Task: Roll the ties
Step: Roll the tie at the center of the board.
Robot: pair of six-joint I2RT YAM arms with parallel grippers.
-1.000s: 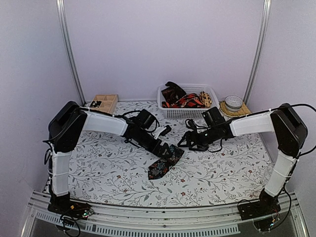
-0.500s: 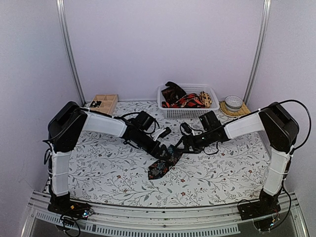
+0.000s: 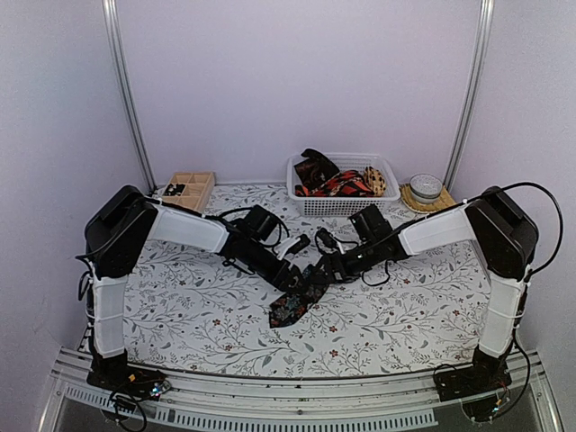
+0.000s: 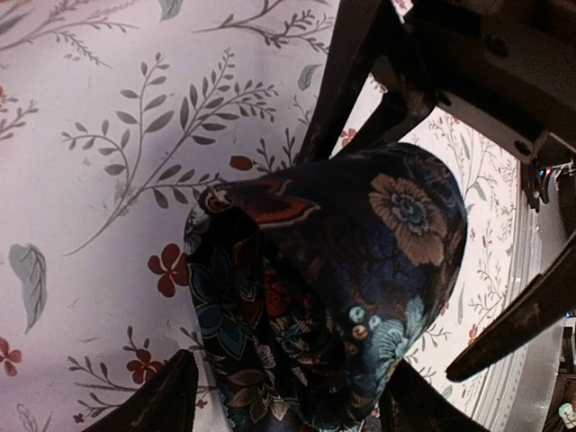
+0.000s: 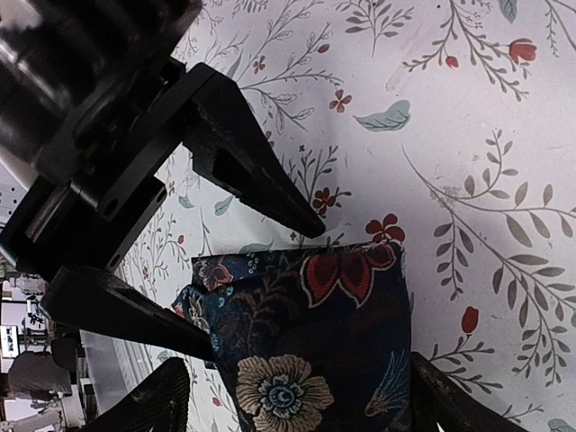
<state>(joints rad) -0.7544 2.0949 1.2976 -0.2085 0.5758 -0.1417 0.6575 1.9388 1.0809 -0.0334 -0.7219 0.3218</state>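
Note:
A dark floral tie (image 3: 297, 297) lies mid-table, its pointed end (image 3: 281, 315) toward the front and its upper part folded into a bundle. My left gripper (image 3: 292, 277) and right gripper (image 3: 322, 270) meet over that bundle from opposite sides. In the left wrist view the bundle (image 4: 333, 288) sits between the open left gripper (image 4: 288, 382), a sliver of cloth showing beside one finger (image 4: 166, 400). In the right wrist view the right gripper (image 5: 297, 382) straddles the folded tie (image 5: 315, 333), also open. The other arm's fingers (image 5: 252, 171) cross just beyond. More ties (image 3: 328, 180) fill the basket.
A white mesh basket (image 3: 342, 205) stands at the back centre. A wooden compartment tray (image 3: 191, 187) is at the back left. A stack of white bowls on a woven mat (image 3: 426, 189) sits at the back right. A floral cloth (image 3: 180, 297) covers the table.
The right gripper has moved left onto the tie bundle, close against the left gripper. The left jaws have narrowed around the fabric, and the bundle looks tighter.

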